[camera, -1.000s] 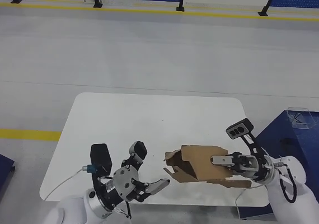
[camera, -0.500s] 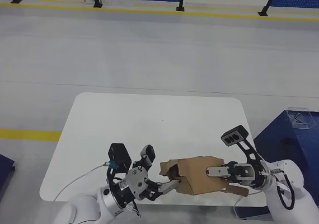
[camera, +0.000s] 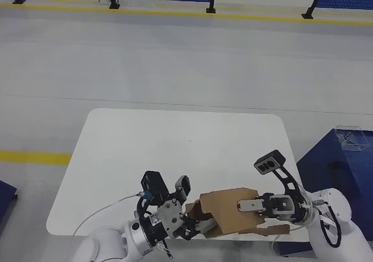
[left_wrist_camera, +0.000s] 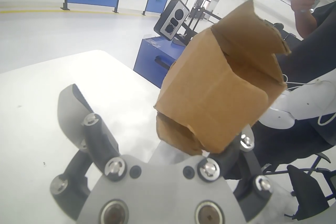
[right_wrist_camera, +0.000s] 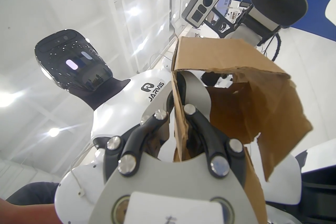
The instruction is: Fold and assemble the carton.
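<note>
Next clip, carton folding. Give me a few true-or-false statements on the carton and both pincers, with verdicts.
1. The right pincer clamps a wall of the carton, one finger inside and one outside. True.
2. The left pincer is shut. False: its fingers are spread wide, with the carton's end at one of them.
3. The carton is folded flat. False: it is opened into a box shape.
4. The carton's end flaps are not closed. True.
5. The carton is at the far edge of the table. False: it is at the near edge, by the robot.
</note>
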Tool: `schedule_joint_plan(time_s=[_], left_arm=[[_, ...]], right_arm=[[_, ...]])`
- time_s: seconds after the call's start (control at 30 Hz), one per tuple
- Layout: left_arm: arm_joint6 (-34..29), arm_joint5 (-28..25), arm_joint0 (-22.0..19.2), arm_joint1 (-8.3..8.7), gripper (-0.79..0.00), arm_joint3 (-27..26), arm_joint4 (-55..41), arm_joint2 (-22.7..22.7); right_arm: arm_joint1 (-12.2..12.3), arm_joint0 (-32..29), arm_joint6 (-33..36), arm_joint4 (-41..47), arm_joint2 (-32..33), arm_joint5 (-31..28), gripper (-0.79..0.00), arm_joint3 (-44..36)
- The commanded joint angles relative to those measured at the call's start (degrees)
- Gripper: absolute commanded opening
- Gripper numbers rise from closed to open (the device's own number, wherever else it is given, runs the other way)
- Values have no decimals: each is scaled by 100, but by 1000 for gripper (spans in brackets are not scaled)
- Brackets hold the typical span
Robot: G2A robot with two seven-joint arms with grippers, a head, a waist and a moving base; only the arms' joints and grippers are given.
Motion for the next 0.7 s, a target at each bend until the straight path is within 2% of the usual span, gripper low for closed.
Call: schedule_joint_plan(time_s=[0.0, 0.2, 0.4, 0.53, 0.67], left_arm=[[60, 22, -9, -3, 0, -5, -6, -15], [71, 4, 110, 25, 0, -69, -169, -253], [-167, -329, 340, 101, 0, -225, -663, -702], [83, -643, 656, 154, 0, -506, -772, -1154], [977, -1046, 1057, 169, 0, -734, -891, -1675]], right_arm=[[0, 2, 1, 0, 0, -2, -785, 0], [0, 2, 1, 0, 0, -2, -785, 0], [0, 2, 1, 0, 0, -2, -785, 0], [-52, 51, -551, 771, -141, 418, -785, 188], [-126, 255, -740, 1973, -464, 1235, -785, 669]])
